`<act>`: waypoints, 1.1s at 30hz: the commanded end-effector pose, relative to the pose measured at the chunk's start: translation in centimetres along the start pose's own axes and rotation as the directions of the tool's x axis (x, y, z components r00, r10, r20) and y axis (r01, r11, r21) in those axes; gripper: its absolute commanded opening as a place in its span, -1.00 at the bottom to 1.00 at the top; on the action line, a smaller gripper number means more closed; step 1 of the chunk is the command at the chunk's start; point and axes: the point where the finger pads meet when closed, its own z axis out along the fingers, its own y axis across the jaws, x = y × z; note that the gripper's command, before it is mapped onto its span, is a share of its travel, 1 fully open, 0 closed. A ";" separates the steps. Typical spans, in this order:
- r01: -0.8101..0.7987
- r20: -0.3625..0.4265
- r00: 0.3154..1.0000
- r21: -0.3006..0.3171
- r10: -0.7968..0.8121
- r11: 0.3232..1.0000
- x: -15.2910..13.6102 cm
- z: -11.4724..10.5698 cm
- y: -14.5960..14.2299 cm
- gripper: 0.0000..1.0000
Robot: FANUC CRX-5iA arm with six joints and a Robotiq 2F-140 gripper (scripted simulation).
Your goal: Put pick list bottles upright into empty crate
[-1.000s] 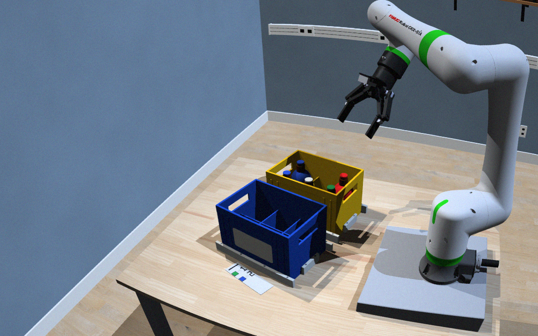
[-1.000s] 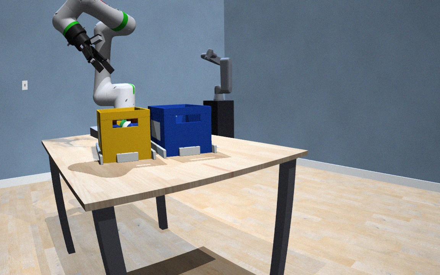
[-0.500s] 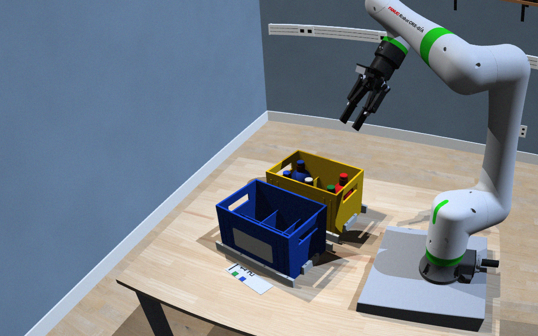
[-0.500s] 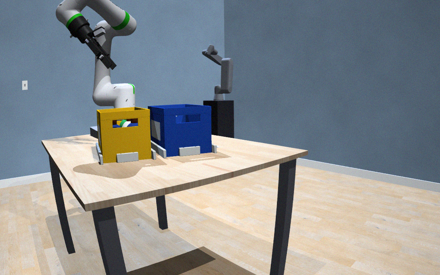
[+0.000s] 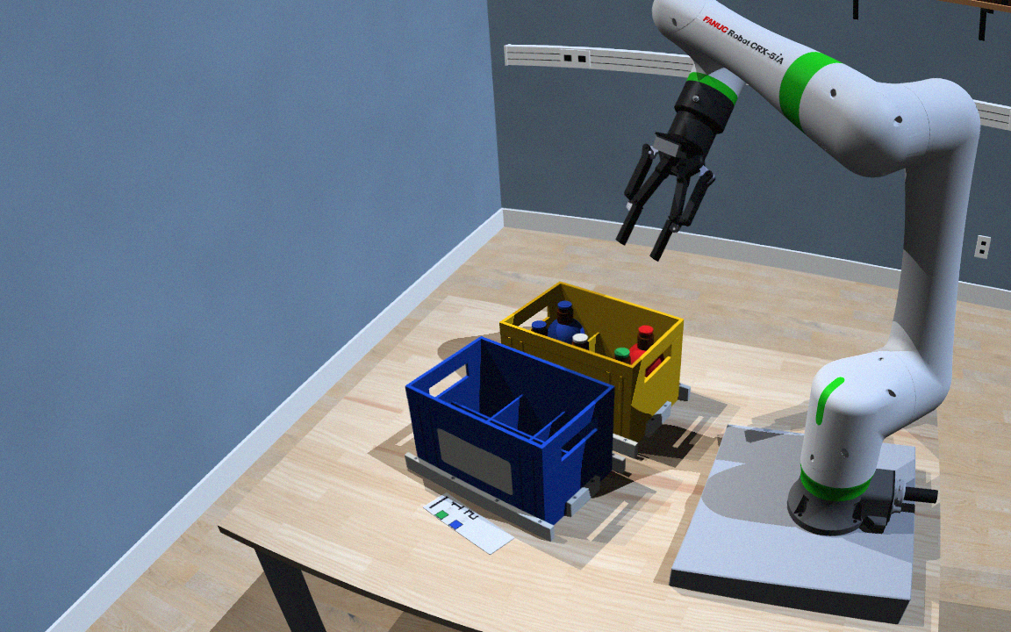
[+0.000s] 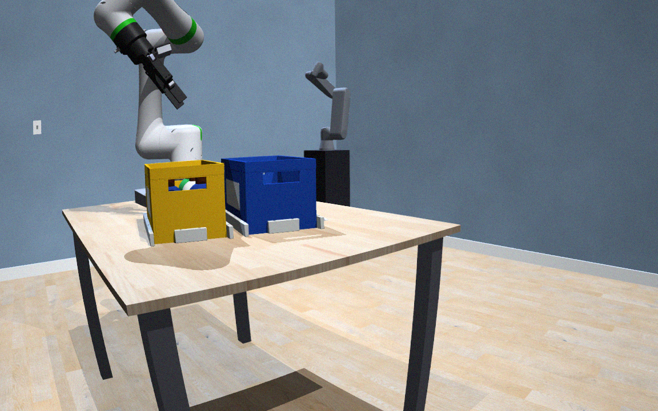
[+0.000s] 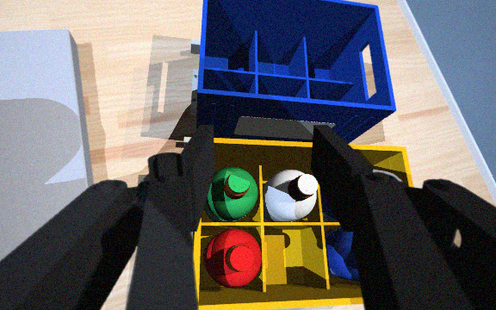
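Note:
My gripper [image 5: 639, 248] [image 6: 180, 102] [image 7: 263, 147] is partly open and empty, high above the crates. The yellow crate [image 5: 658, 392] [image 6: 188, 214] [image 7: 282, 303] holds a green bottle [image 5: 621, 353] [image 7: 231, 208], a white bottle [image 5: 579, 338] [image 7: 282, 208], a red bottle [image 5: 645, 333] [image 7: 232, 275] and two blue bottles, one behind [image 5: 564, 326] and one nearer [image 5: 539, 325]. My right finger hides much of the blue ones in the wrist view. The blue crate [image 5: 423, 428] [image 6: 280, 204] [image 7: 248, 108] shows no bottles. The pick list [image 5: 485, 536] shows green 1, blue 2.
Low grey rails [image 5: 477, 495] [image 6: 191, 234] border the crates, which stand side by side. The robot's base plate [image 5: 713, 542] [image 7: 20, 65] is beside them. Thin dividers split both crates; the yellow crate's compartment beside the red bottle is empty.

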 end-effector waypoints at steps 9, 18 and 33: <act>0.317 -0.003 0.948 0.081 -0.317 0.945 2.4 2.8 0.6 -0.12; 0.573 -0.043 0.818 0.147 -0.574 0.806 4.2 4.7 0.8 -0.12; 0.852 -0.147 0.515 0.200 -0.844 0.485 7.1 7.7 0.9 -0.12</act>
